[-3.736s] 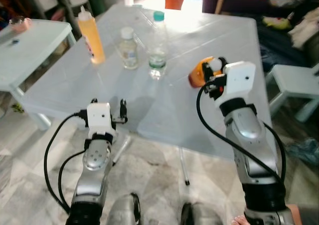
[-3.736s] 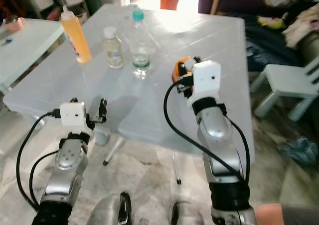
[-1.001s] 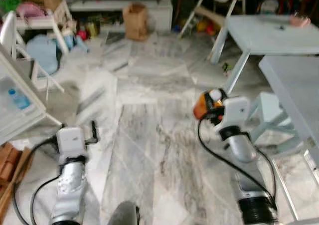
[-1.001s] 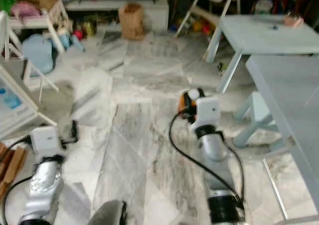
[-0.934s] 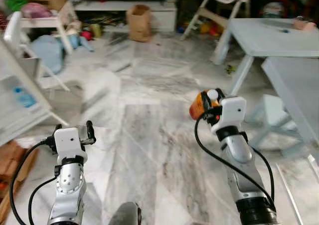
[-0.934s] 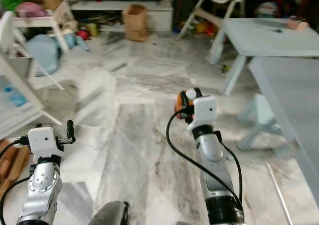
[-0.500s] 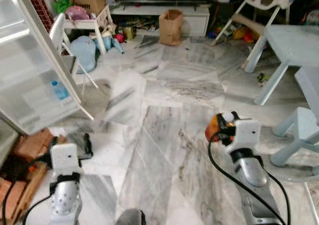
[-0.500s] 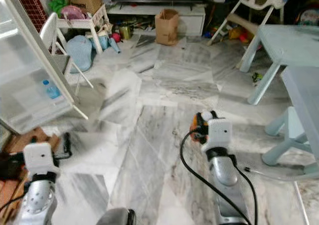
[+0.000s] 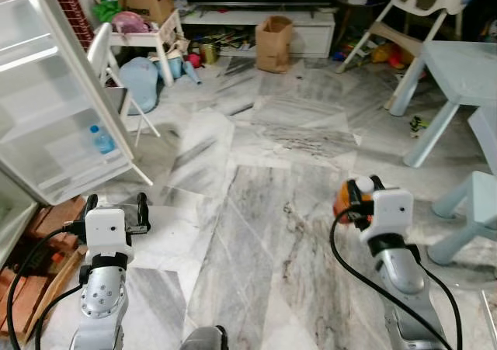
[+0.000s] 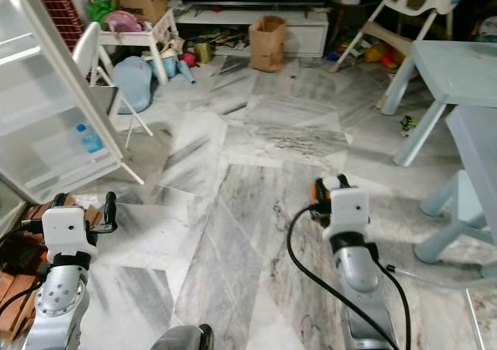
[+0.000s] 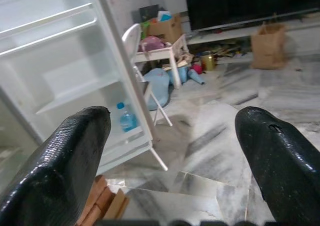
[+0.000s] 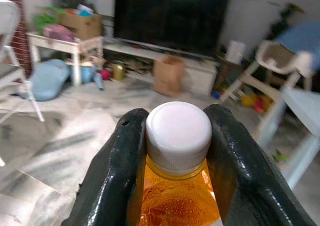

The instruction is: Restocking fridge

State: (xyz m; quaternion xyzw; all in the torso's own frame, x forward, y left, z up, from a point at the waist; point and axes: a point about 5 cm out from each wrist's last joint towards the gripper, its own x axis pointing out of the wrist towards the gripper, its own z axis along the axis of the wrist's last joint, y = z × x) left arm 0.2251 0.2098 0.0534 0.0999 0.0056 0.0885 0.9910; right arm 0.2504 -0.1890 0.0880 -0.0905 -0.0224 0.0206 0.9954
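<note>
Right gripper [image 12: 177, 151] clamps an orange bottle [image 12: 176, 198]; left gripper [image 11: 172, 151] gapes toward fridge door [image 11: 75, 75].

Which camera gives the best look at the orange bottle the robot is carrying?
The right wrist view: the orange bottle, white cap up, sits close between the right tool's fingers. Both eye views show just a small orange patch behind the wrist.

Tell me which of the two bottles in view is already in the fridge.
The small blue water bottle, standing on the open fridge door's shelf. The other, an orange bottle with a white cap, is held in the right claw.
</note>
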